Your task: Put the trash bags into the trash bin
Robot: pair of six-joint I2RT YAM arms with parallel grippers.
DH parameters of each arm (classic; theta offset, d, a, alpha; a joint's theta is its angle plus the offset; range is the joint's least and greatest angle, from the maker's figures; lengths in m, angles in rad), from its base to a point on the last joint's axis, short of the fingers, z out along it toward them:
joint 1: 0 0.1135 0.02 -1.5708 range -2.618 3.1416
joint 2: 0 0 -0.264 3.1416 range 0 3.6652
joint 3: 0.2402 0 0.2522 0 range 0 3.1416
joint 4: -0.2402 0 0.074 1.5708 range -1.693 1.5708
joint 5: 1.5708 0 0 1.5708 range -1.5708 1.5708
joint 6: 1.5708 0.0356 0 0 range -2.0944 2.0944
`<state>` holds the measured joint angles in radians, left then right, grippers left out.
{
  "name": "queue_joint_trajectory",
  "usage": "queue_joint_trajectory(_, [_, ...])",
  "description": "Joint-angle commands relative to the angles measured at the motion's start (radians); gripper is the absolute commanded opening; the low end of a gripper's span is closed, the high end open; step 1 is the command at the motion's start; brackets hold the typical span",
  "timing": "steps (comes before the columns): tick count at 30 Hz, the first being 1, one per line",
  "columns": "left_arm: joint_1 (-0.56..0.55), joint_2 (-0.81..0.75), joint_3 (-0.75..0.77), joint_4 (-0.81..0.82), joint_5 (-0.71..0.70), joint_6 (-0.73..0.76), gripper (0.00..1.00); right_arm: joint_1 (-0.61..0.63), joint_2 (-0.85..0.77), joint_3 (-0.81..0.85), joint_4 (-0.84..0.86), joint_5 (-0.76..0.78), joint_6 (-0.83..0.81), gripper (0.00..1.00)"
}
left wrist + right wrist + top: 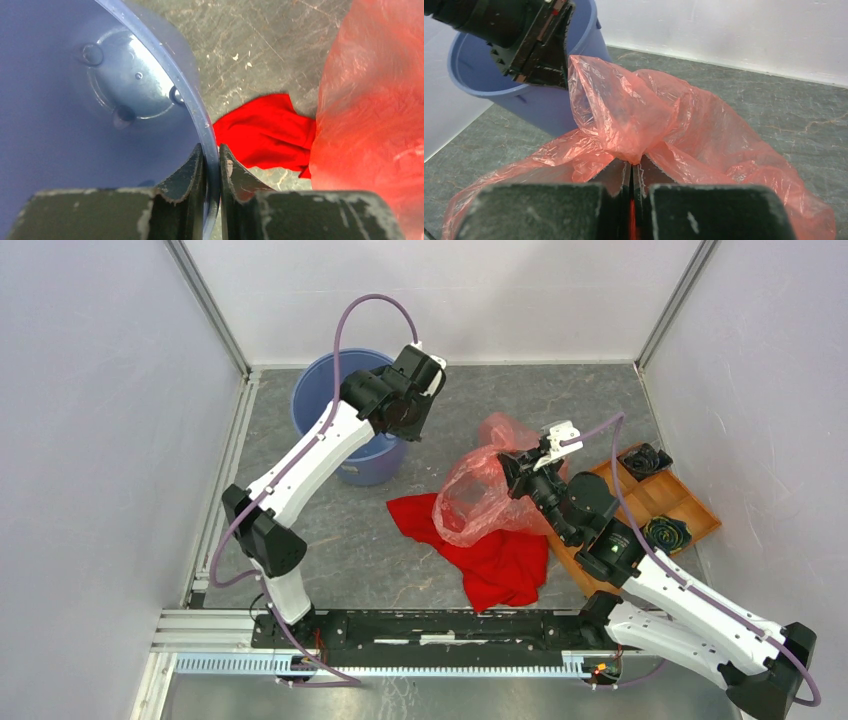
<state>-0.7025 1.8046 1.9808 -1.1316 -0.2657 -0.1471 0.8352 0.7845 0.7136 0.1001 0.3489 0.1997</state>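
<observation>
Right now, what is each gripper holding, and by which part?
The left gripper clamps the trash bin by its rim, one finger inside the wall and one outside. The right gripper pinches the trash bag by a gathered fold of film.

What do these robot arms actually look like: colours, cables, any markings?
The left arm and right arm have white shells with black joints and bases. A thin purple cable loops along each. A small green light glows on the right arm. The fingers are dark, flat and tapered, with scuffed, pale-chipped edges.
</observation>
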Motion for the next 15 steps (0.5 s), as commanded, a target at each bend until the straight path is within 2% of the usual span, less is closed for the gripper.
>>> queue_joint_trajectory(1, [-0.03, -0.065, -0.038, -0.134, 0.05, -0.129, 0.02, 0.0, -0.008, 0.003, 0.041, 0.011, -0.014, 0.0])
queue_joint_trajectory(15, [-0.113, -0.137, -0.061, -0.165, 0.126, -0.149, 0.02, -0.002, -0.006, 0.017, 0.03, 0.013, -0.01, 0.0])
